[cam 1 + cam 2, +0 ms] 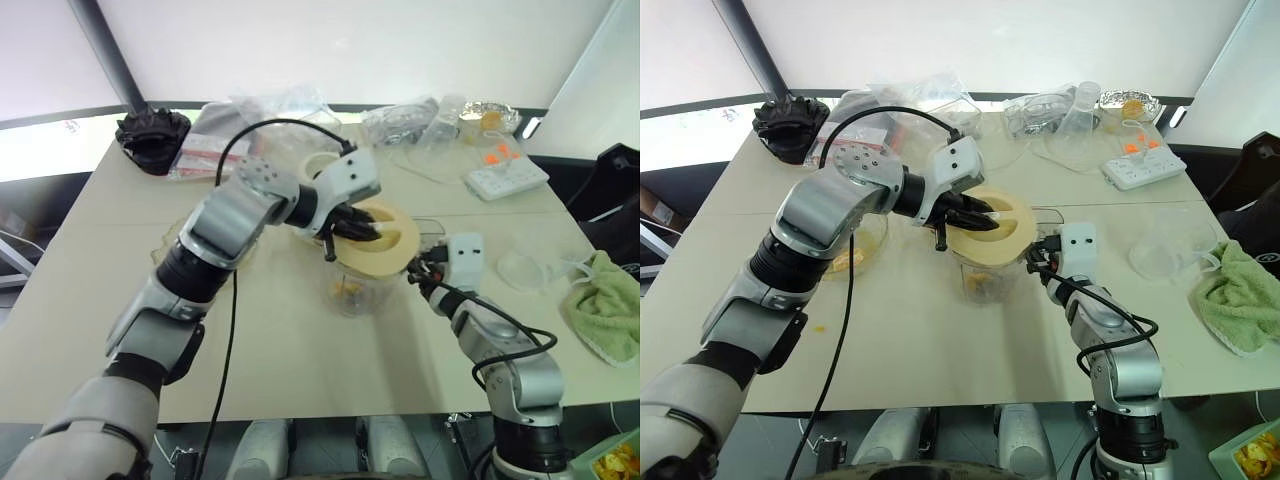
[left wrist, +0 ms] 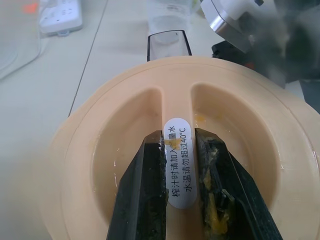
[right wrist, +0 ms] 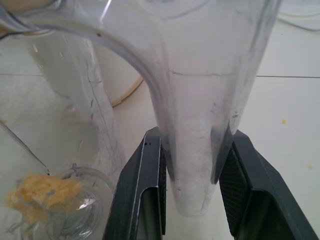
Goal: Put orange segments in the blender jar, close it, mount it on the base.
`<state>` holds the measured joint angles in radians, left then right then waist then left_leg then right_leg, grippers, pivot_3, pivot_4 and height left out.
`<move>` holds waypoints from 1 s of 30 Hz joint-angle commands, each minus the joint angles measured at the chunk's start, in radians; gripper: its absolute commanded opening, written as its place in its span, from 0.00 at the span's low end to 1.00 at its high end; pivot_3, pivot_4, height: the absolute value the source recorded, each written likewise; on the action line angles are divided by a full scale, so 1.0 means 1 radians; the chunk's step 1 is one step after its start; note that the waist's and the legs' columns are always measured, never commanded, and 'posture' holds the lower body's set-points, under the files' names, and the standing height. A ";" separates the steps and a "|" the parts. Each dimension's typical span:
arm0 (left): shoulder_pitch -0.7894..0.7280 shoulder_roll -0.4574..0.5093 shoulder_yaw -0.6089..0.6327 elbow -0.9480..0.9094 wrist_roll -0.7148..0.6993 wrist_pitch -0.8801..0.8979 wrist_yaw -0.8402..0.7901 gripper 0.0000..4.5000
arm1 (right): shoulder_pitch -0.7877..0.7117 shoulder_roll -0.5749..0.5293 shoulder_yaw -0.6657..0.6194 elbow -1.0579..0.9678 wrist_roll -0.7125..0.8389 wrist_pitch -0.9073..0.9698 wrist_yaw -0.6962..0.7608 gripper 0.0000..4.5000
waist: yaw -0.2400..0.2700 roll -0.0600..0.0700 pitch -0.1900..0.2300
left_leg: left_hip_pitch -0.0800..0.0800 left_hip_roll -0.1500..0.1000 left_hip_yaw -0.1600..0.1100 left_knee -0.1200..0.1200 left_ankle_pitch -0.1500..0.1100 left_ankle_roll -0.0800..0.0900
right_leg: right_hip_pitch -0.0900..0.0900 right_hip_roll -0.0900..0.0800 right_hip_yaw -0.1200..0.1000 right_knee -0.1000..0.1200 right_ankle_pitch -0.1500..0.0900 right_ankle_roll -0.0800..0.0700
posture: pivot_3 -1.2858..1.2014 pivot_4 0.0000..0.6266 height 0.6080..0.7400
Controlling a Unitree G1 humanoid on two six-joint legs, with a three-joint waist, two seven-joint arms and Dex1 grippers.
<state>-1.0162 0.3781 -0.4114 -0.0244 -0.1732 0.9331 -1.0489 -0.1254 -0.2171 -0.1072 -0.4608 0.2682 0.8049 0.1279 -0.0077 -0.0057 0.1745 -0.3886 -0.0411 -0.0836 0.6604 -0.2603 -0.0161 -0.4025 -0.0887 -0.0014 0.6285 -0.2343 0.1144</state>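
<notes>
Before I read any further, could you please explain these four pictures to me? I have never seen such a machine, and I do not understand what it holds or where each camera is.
This is a humanoid robot with two arms, each ending in two black fingers. The two wide pictures come from cameras in its head, looking down over a beige table. The two close pictures come from cameras on its wrists.

The left gripper pinches the raised middle rib of a round cream plastic lid, which sits on top of a clear plastic blender jar. The right gripper clamps the jar's clear side handle. Yellow-orange fruit pieces lie at the jar's bottom.

Also on the table: a white power strip, a green cloth and plastic bags.
</notes>
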 commanded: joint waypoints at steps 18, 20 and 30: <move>0.154 0.070 -0.030 0.074 0.036 0.239 0.289 0.06 | -0.075 -0.016 -0.080 -0.132 0.052 -0.072 0.027 0.18 | -0.001 0.000 0.000 | 0.000 0.000 0.001 -0.003 0.000 0.000 | -0.001 0.000 0.000 -0.001 -0.001 0.000 | 0.52 0.24 1.00; 0.157 0.070 -0.021 0.063 0.029 0.232 0.289 0.17 | -0.079 -0.017 -0.080 -0.131 0.050 -0.070 0.027 0.18 | 0.000 0.000 0.000 | 0.000 0.000 0.000 -0.003 0.000 0.000 | -0.001 -0.001 0.000 -0.001 -0.001 0.000 | 0.52 0.24 1.00; 0.203 0.016 0.102 0.035 -0.041 -0.001 0.304 0.57 | -0.070 -0.039 -0.076 -0.138 0.041 -0.067 0.036 0.18 | 0.000 0.000 0.000 | 0.000 0.000 0.001 -0.008 0.000 -0.001 | -0.003 -0.001 0.001 -0.005 0.001 -0.004 | 0.52 0.24 1.00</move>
<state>-0.8823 0.3552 -0.3105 -0.1165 -0.2711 0.9060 -0.8018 -0.1556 -0.2533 -0.0934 -0.4571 0.2675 0.8083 0.1632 -0.0078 -0.0055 0.1747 -0.3890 -0.0416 -0.0826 0.6518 -0.2600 -0.0169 -0.4057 -0.0897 -0.0006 0.6235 -0.2329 0.1107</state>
